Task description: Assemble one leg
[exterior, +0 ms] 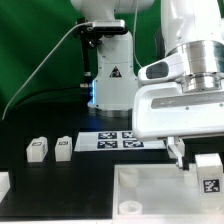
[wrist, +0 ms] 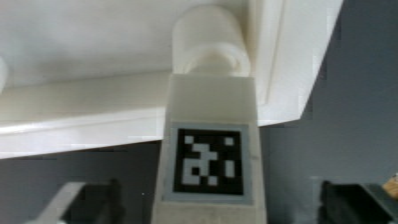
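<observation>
A white leg [exterior: 208,178] with a black-and-white tag stands at the right corner of the large white rimmed panel [exterior: 150,188]. In the wrist view the leg [wrist: 214,150] runs from between my fingers to the panel's [wrist: 107,110] corner, where its far end meets the rim. My gripper [exterior: 200,158] hangs over this leg. It is open [wrist: 217,208], with a dark finger [wrist: 89,200] on each side of the leg and a gap on both sides. Two more legs [exterior: 38,150] [exterior: 64,146] lie on the black table at the exterior view's left.
The marker board [exterior: 120,140] lies in front of the arm's white base [exterior: 110,75]. Another white part [exterior: 3,183] shows at the exterior view's left edge. A green curtain hangs behind.
</observation>
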